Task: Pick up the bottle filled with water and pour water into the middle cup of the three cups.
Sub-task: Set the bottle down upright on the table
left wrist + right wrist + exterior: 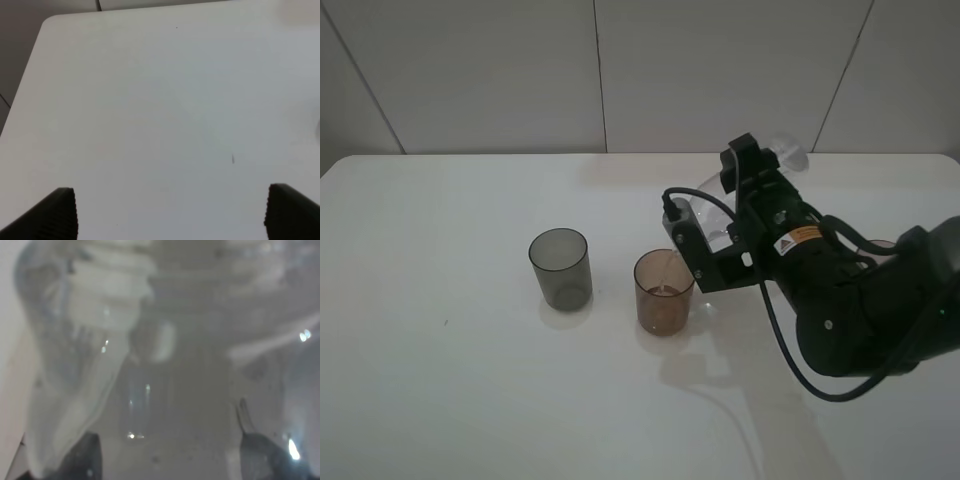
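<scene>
Bottle clamped in right gripper, taken at ribbed body, tipped with open neck down toward middle cup. Thin clear plastic: probably light, lighter as water leaves, soft enough to dent under hard squeeze, smooth and perhaps wet. Best hold at ribs, mid-body, with moderate force. No cap, so any jerk likely to splash. Thin stream from neck into middle cup, just below and beside gripper. Grey cup further out, apart. Left gripper with fingers spread, nothing between, over bare table.
</scene>
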`<state>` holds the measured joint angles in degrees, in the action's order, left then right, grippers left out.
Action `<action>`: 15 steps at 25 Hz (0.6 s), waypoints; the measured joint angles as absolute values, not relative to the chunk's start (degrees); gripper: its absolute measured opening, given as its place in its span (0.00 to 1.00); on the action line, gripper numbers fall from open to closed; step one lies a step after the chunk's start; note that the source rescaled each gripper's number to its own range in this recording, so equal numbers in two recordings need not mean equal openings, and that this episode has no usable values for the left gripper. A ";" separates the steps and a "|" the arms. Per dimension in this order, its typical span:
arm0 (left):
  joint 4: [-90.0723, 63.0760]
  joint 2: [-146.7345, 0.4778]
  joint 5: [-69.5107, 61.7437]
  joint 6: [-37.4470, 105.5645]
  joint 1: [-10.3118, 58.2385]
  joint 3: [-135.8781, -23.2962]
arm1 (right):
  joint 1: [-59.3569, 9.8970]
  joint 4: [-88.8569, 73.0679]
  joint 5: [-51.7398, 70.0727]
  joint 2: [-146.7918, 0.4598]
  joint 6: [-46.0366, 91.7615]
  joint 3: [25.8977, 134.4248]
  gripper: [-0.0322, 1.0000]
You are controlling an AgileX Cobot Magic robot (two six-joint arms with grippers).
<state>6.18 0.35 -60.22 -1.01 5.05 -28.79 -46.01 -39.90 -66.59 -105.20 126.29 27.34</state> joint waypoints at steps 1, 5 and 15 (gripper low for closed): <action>6.18 0.35 -60.22 -1.01 5.05 -28.79 | -46.01 -39.85 -66.62 -105.20 127.09 27.34 0.03; 6.18 0.35 -60.22 -1.01 5.05 -28.79 | -46.01 -39.51 -66.62 -105.20 128.33 27.34 0.03; 6.18 0.35 -60.22 -1.01 5.05 -28.79 | -46.08 -37.44 -68.21 -105.20 131.46 27.34 0.03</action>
<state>6.18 0.35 -60.22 -1.01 5.05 -28.79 -46.08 -37.44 -68.21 -105.20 131.46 27.34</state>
